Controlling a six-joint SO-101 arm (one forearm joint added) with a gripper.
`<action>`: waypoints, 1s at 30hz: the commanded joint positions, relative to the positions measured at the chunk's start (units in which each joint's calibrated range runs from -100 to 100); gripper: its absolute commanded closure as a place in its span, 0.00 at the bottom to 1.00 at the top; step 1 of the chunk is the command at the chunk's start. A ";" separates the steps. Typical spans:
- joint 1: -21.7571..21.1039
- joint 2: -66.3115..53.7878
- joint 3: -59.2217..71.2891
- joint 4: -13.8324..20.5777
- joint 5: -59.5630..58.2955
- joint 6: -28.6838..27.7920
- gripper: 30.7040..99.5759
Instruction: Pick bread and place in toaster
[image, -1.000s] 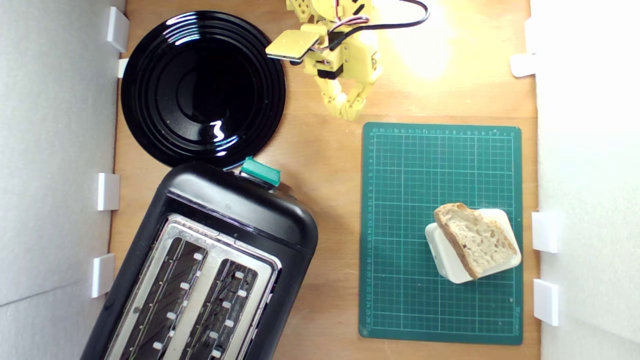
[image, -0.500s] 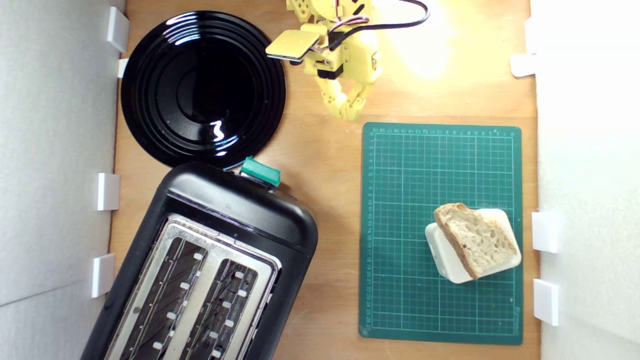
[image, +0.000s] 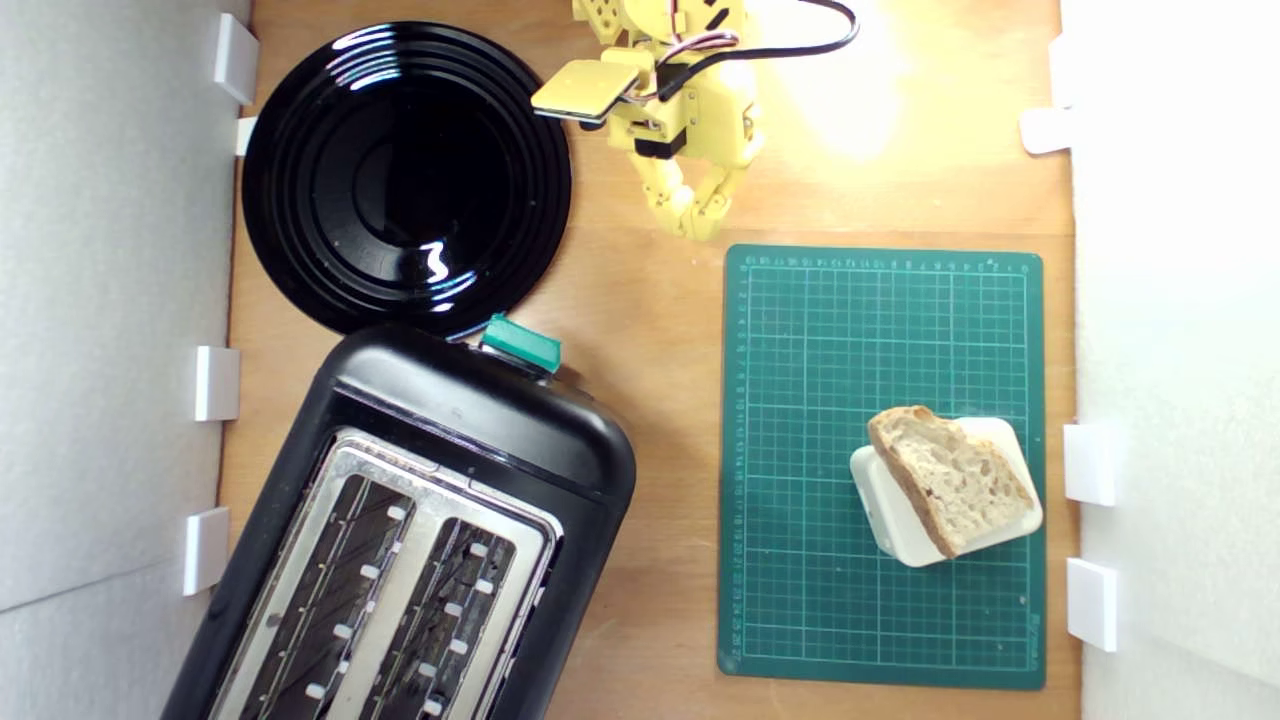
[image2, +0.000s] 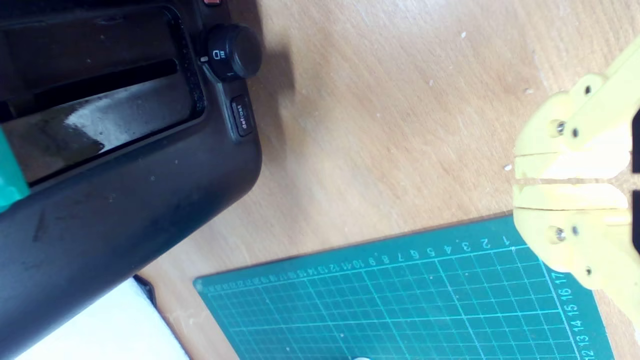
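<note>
Lying on the white block (image: 910, 520), the bread (image: 950, 478) sits well apart from the fingers (image: 683, 205).

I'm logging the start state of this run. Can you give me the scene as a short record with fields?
bread: lying on a white block, on the green cutting mat
toaster: both slots empty, teal lever knob toward the black plate
gripper: shut, empty, above bare table by the mat's far edge
task progress: bread not yet picked
</note>
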 joint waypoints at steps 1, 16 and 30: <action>0.29 -0.51 0.03 0.22 0.65 -0.13 1.00; 0.29 -0.51 0.03 0.22 0.65 -0.13 1.00; -0.27 -0.51 -0.06 0.41 0.74 0.24 1.00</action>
